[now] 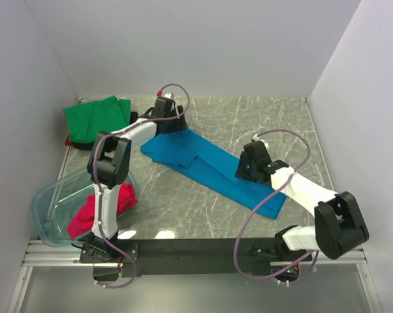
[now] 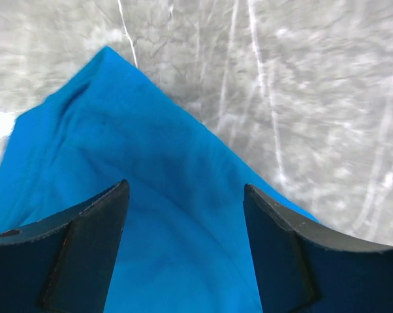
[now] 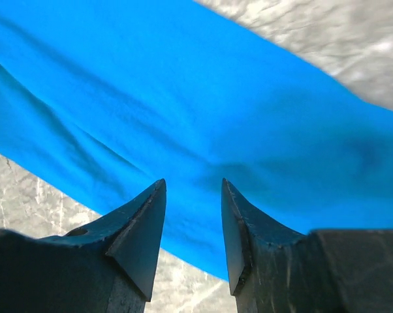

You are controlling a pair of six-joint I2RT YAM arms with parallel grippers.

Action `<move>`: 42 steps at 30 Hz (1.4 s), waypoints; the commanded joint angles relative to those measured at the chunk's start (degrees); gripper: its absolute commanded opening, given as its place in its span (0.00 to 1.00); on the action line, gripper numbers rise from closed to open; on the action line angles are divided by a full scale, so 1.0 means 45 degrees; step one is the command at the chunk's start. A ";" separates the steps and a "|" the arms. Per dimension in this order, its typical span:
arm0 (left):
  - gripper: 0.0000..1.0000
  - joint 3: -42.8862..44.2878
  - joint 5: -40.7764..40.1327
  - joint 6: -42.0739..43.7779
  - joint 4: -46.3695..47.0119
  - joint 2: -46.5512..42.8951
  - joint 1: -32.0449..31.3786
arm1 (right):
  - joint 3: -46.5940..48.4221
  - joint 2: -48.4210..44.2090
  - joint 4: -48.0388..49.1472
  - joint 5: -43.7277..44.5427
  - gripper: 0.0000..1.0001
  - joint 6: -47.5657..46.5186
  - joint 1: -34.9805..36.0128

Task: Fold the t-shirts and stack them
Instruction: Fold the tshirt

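Top external view shows the bright blue soft cloth t-shirt (image 1: 206, 164) lying as a long band, its axis slanting from far-left to near-right. The left gripper (image 2: 185, 189) hovers over the shirt's far-left end, jaws wide apart; the right gripper (image 3: 193, 182), jaws parted on nothing, hangs above its near-right stretch, each arm nearest its own end

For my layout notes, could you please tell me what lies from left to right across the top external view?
Clear plastic bin holding a crumpled magenta-red cloth t-shirt → bright blue cloth t-shirt → right arm's black elbow joint.
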 commanded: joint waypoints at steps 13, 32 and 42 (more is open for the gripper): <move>0.76 -0.4306 0.1194 0.0078 0.0714 -0.2913 -0.0091 | -0.0330 0.0443 -0.0760 0.1175 0.47 0.0101 0.0084; 0.76 -0.0013 0.1157 0.0507 -0.0848 0.1011 -0.0150 | -0.0311 0.1480 -0.1052 0.0414 0.46 0.1252 0.2642; 0.76 0.2836 0.2015 0.0898 -0.0223 0.2378 -0.0404 | 0.0490 0.1809 0.0448 -0.1791 0.46 0.1742 0.4263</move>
